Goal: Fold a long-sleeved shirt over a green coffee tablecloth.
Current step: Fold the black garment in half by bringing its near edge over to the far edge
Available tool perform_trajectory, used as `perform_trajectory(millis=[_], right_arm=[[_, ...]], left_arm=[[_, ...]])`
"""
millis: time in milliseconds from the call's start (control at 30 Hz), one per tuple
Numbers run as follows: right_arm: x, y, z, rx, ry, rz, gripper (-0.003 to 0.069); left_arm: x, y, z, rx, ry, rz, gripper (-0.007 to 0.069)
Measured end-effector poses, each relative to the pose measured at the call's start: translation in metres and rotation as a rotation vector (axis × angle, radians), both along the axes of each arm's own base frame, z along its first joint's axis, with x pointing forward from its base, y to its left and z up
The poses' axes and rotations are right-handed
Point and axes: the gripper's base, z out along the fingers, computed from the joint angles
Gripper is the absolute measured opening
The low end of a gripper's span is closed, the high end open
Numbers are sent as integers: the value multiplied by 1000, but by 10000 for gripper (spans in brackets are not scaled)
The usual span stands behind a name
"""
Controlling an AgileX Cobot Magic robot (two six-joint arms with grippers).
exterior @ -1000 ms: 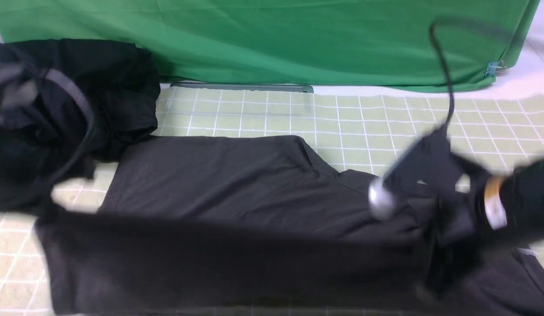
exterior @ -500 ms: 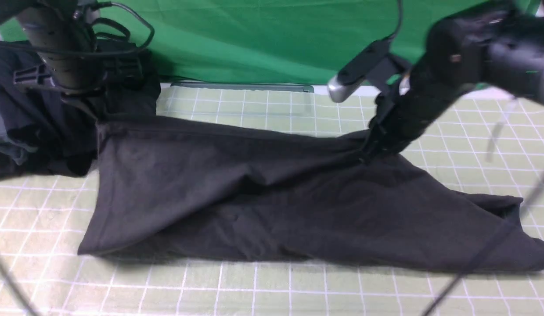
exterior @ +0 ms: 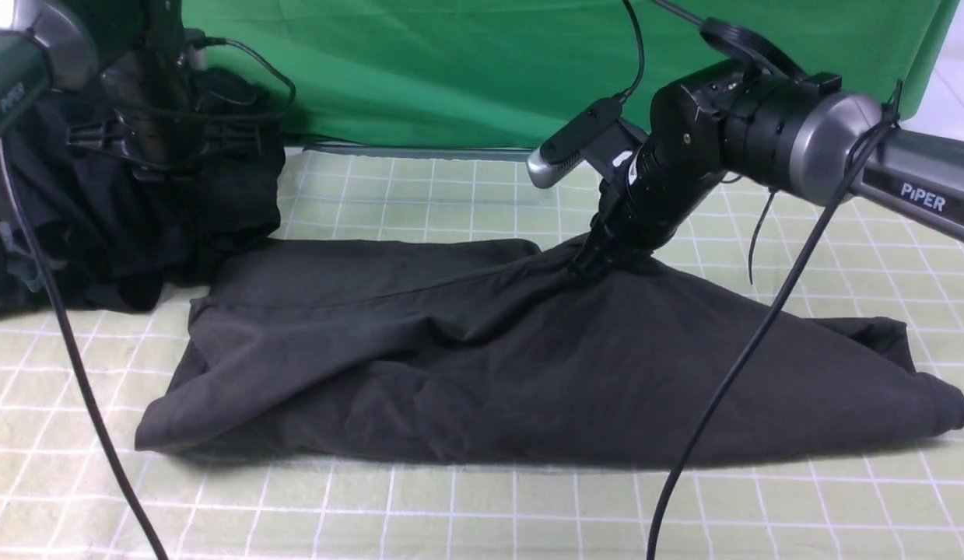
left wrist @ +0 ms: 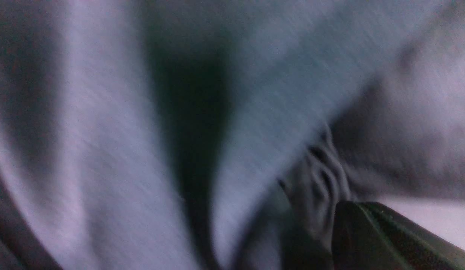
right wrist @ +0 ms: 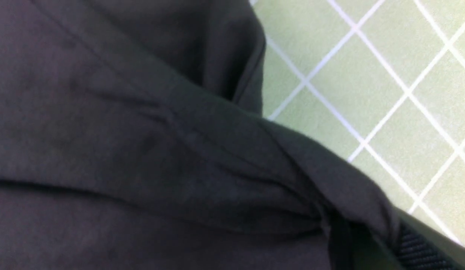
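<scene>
The long-sleeved shirt [exterior: 482, 350], charcoal black, lies doubled over lengthwise on the green coffee tablecloth [exterior: 450, 194]. My right gripper [exterior: 587, 264] is shut on the shirt's far edge, and the cloth rises to a small peak there. In the right wrist view the shirt [right wrist: 142, 150] drapes over my fingers [right wrist: 416, 247] above the tablecloth [right wrist: 367, 75]. My left gripper [exterior: 170, 218] hangs at the shirt's far left end, its tips lost against dark cloth. In the left wrist view bunched cloth [left wrist: 318, 176] lies beside its finger [left wrist: 375, 240].
A heap of other dark garments [exterior: 77, 225] sits at the back left, right behind the left arm. A plain green cloth [exterior: 450, 70] hangs along the back. Loose black cables [exterior: 730, 373] cross in front of the shirt on both sides.
Both arms carried the shirt's near edge up and away from me, laying it over the far half. Since half a second ago the lifted edge has sunk lower and the cloth has settled.
</scene>
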Motion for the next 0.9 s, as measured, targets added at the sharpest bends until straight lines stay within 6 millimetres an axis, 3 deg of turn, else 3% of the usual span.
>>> perform_trajectory(millis=[100, 300, 433, 600, 733, 867, 900], right_arm=[[-1, 0, 0, -1, 13, -12, 78], [-7, -4, -3, -32, 92, -42, 228], [-10, -7, -5, -57, 137, -49, 295], [-11, -7, -6, -61, 146, -51, 307], [-11, -7, -6, -59, 148, -52, 309], [-12, -7, -6, -53, 152, -53, 310], [-12, -6, -6, -52, 153, -54, 310]], left_arm=[[-3, -3, -1, -27, 38, -36, 4], [-11, -20, -5, -188, 79, -132, 10], [-46, -15, -4, -159, 165, -97, 24], [-73, -8, -9, -108, 225, -59, 74], [-71, -9, -21, -112, 223, -53, 216], [-63, -11, -33, -134, 194, -53, 483], [-63, -11, -34, -136, 196, -52, 500]])
